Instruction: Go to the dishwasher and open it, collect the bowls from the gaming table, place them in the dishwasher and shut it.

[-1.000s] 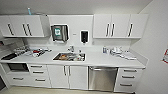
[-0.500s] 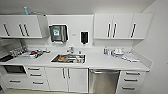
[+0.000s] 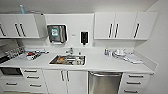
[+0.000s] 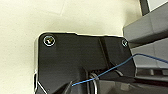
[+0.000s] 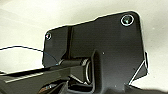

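The dishwasher is a stainless-steel front under the white counter, right of the sink cabinet in the head view. Its door is shut, with a horizontal bar handle across the top. It sits low and a little right of centre, straight ahead of me. The gaming table and the bowls are out of view. In each wrist view my own dark plate hangs over pale floor.
A steel sink holding dishes is set in the counter. White drawers flank the dishwasher on the right, and cupboard doors on the left. Dishes stand at the counter's right end. A side wall closes the right.
The camera has moved a little closer to the counter. The dishwasher and sink now appear slightly larger and lower. Nothing on the counter has moved.
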Motion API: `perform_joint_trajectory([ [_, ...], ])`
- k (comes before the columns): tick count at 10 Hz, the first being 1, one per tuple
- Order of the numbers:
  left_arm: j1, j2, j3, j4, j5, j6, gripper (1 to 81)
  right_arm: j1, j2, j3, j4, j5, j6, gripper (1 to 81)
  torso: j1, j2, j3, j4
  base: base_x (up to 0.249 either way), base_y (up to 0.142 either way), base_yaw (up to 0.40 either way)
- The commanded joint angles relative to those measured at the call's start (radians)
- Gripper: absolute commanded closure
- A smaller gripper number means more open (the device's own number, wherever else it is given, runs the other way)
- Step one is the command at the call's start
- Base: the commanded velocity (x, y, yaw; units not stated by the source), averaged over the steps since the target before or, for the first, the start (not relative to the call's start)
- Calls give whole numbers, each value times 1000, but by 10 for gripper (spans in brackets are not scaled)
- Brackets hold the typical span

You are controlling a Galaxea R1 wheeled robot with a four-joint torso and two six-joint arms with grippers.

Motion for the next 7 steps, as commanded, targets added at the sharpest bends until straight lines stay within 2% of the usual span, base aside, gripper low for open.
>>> perform_joint_trajectory([
  [1,-23,-19,12,12,59,2,10,22,-22,17,3,-70,-5,10,0,0,0,0,148,0,0],
  [7,-23,-17,12,12,62,2,10,24,-22,17,3,-70,-5,10,-2,-2,0,0,143,0,0],
])
